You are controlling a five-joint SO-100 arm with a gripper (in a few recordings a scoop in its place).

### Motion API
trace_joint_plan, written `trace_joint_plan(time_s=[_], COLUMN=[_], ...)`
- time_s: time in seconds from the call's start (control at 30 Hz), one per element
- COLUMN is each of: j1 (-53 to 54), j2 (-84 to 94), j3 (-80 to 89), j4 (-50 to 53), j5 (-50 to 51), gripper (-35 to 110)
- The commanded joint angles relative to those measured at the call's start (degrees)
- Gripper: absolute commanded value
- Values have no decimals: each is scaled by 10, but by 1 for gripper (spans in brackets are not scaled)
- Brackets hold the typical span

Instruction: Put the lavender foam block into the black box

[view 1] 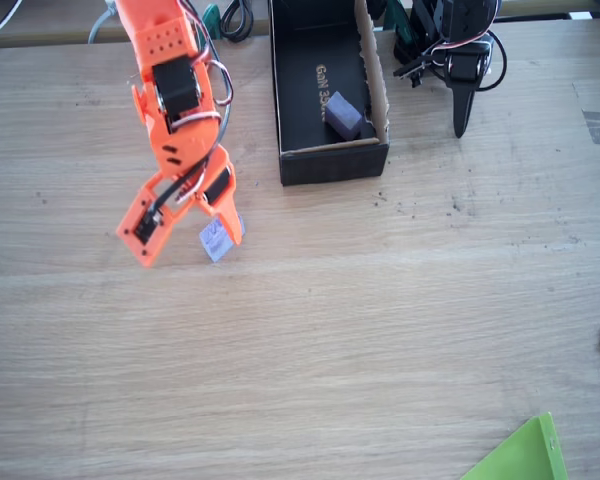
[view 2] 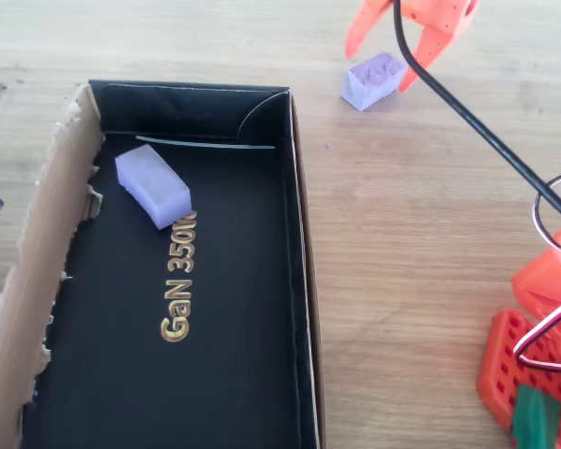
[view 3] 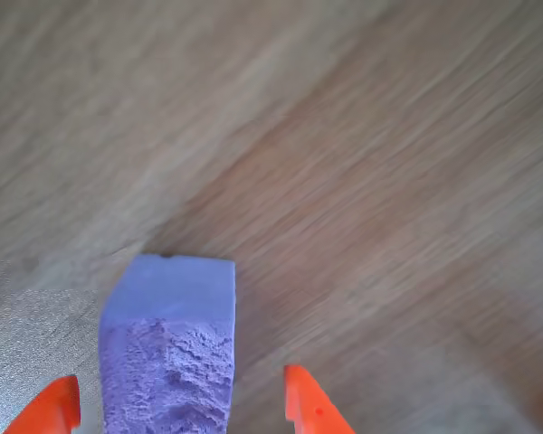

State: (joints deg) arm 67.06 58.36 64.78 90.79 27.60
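At the bottom of the wrist view, two orange fingertips (view 3: 309, 409) of the pincer (view 3: 176, 407) stand apart, one at lower left and one just right of centre. Between them sits the lavender foam block (view 3: 170, 348), nearer the left tip, its rough whitish face toward the camera and a smooth face above it. The wooden bench (view 3: 389, 181) spreads blurred behind it.
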Motion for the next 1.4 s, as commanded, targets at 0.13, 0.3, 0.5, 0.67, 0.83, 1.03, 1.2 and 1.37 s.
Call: trace_joint_plan(time_s=[0.13, 0.3, 0.5, 0.67, 0.83, 1.03, 1.2, 1.37], j1=[1, -3, -17, -33, -53, -72, -84, -179], j2=[-4, 2, 50, 187, 333, 441, 446, 446], j3=[-11, -11, -14, -15, -15, 13, 48, 54], j4=[-13, -14, 20, 78, 158, 177, 167, 143], j5=[1, 9, -2, -68, -86, -90, -98, -140], gripper=[7, 0, 0, 0, 0, 0, 0, 0])
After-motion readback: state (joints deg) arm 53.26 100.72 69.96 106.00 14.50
